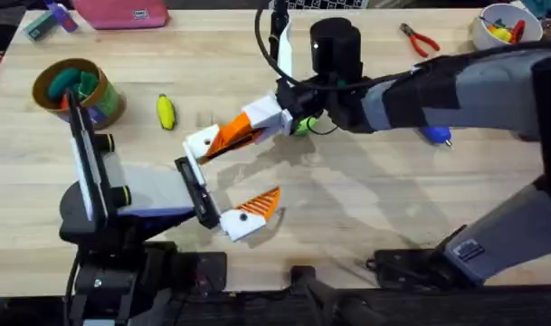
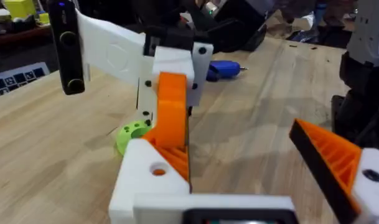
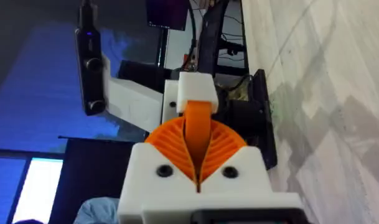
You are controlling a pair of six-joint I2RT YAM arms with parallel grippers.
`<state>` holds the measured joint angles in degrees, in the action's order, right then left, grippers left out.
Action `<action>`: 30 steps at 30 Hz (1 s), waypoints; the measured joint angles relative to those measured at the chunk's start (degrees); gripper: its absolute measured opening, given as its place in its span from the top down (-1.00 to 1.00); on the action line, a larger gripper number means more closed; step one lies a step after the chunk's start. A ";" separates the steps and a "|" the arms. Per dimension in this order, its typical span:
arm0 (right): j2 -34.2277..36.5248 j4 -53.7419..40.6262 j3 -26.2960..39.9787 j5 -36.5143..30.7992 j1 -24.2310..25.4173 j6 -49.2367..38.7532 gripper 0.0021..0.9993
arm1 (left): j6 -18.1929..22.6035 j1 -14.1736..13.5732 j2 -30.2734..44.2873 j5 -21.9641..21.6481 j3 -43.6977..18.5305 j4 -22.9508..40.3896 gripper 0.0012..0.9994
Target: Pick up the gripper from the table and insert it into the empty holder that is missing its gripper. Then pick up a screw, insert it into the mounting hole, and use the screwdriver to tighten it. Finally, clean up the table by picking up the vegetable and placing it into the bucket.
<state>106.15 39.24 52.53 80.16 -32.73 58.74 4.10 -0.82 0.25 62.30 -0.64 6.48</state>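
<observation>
The gripper (image 1: 228,136), a small orange ribbed wedge, is pinched between the orange pads of my right gripper (image 1: 257,127), which has reached across the table. Its far end sits against the holder (image 1: 201,143), the bare white block on one finger of my left gripper (image 1: 232,177). The left gripper is open, and its other finger (image 1: 257,206) carries an orange tip. In the left wrist view the wedge (image 2: 172,112) stands up from the holder (image 2: 149,177). The right wrist view shows the wedge (image 3: 198,118) meeting the holder (image 3: 195,87). The blue screwdriver (image 1: 435,135) lies under the right arm. The yellow vegetable (image 1: 166,110) lies beside the bucket (image 1: 76,89).
Red-handled pliers (image 1: 420,38) and a white bowl (image 1: 501,25) of toy pieces sit at the back right. A pink pouch (image 1: 121,11) lies at the back edge. A small green round piece (image 2: 132,135) rests on the table under the two grippers.
</observation>
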 joint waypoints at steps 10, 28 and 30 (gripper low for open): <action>0.00 0.00 0.02 0.00 0.00 0.00 0.99 | -0.02 0.00 0.00 0.00 0.00 0.00 -0.97; 0.00 0.17 0.57 -1.99 0.00 0.42 -0.98 | -0.07 -0.07 0.00 1.14 0.00 0.17 -0.97; 0.00 0.17 0.57 -2.16 0.02 0.42 -0.98 | -0.07 -0.07 0.00 1.14 0.00 0.15 -0.97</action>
<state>106.15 39.42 53.10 78.00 -32.71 59.16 4.03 -0.89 0.25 63.44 -0.64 6.63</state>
